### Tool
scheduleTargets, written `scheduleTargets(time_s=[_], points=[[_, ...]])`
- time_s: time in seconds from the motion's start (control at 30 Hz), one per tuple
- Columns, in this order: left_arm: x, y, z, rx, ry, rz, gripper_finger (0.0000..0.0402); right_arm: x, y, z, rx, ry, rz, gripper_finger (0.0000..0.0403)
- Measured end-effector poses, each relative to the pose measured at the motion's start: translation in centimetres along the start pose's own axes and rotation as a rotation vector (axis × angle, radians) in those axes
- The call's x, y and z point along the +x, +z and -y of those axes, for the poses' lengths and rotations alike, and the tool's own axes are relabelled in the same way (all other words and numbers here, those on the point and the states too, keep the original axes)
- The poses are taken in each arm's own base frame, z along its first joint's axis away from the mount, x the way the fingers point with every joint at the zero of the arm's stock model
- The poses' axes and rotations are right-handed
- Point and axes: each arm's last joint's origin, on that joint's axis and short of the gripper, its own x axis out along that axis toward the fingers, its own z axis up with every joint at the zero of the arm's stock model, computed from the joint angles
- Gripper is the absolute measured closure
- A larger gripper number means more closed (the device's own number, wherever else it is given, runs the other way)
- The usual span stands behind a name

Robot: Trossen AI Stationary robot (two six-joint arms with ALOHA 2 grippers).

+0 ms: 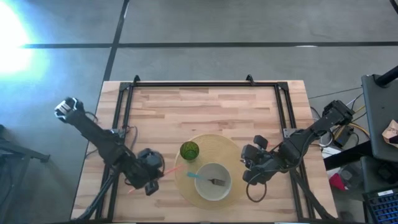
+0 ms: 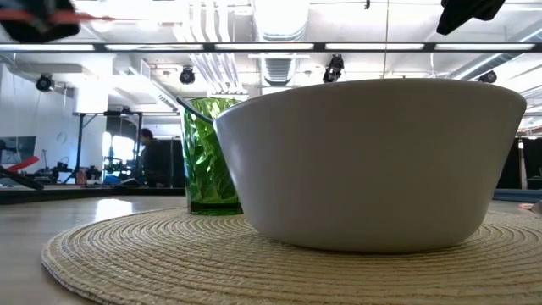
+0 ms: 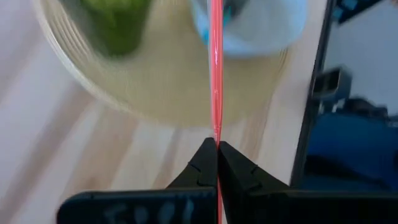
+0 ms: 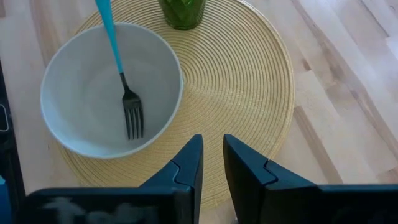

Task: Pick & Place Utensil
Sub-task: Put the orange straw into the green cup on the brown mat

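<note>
1. Light wooden worktop (image 1: 211, 106), dark-framed, on a grey floor; the low view alone shows the room behind, with ceiling lights and a person far off.
2. Left claw (image 1: 151, 180): at the worktop's near left, beside the round woven placemat (image 1: 233, 149); clamped on a thin red straw (image 3: 216, 74). Only the left wrist view shows the pinch; the straw runs forward over the placemat toward the bowl.
3. Green cup (image 1: 189, 150): upright on the placemat, behind the bowl.
4. White bowl (image 1: 213, 182): on the placemat's near part. The right wrist view shows a fork (image 4: 121, 81), blue-handled, lying in it, tines down.
5. Right claw (image 4: 212, 165): fingers slightly apart, empty, over the placemat's right edge, near the bowl.
</note>
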Motion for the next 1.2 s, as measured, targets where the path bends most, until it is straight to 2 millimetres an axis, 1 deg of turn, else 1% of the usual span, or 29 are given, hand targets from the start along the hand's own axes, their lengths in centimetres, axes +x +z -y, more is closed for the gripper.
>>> scheduleTargets(time_s=[0.17, 0.23, 0.33, 0.47, 0.67, 0.87, 1.03, 1.1, 1.2], points=[[-2.0, 1.4, -0.2, 0.095, 0.025, 0.261, 0.0401, 0.0, 0.0, 0.0, 0.006, -0.001, 0.001, 0.0342], [-2.4, 2.1, 0.0, 0.128, 0.063, 0.409, 0.0401, 0.0, 0.0, 0.0, 0.012, -0.001, 0.002, 0.0344], [-2.8, 3.1, 0.6, 0.176, 0.109, 0.568, 0.0401, 0.0, 0.0, 0.0, 0.019, -0.001, 0.002, 0.0348], [-2.8, 4.1, 1.2, 0.237, 0.135, 0.676, 0.0401, 0.0, 0.0, 0.0, 0.019, -0.002, 0.001, 0.0351], [-3.0, 5.1, 2.0, 0.248, 0.218, 0.822, 0.0401, 0.0, 0.0, 0.0, 0.018, -0.002, 0.001, 0.0349], [-2.3, 5.8, 2.6, 0.243, 0.303, 0.903, 0.0402, 0.0, 0.0, 0.0, 0.014, -0.002, 0.001, 0.0349], [-0.5, 6.3, 1.8, 0.203, 0.324, 0.944, 0.0402, 0.0, 0.0, 0.0, 0.014, -0.003, 0.002, 0.035], [0.3, 6.5, 1.1, 0.176, 0.299, 0.965, 0.0402, 0.0, 0.0, 0.0, 0.014, -0.003, 0.002, 0.0349], [0.8, 6.8, 0.4, 0.154, 0.21, 1.032, 0.0402, 0.0, 0.0, 0.0, 0.012, -0.003, 0.002, 0.035]])
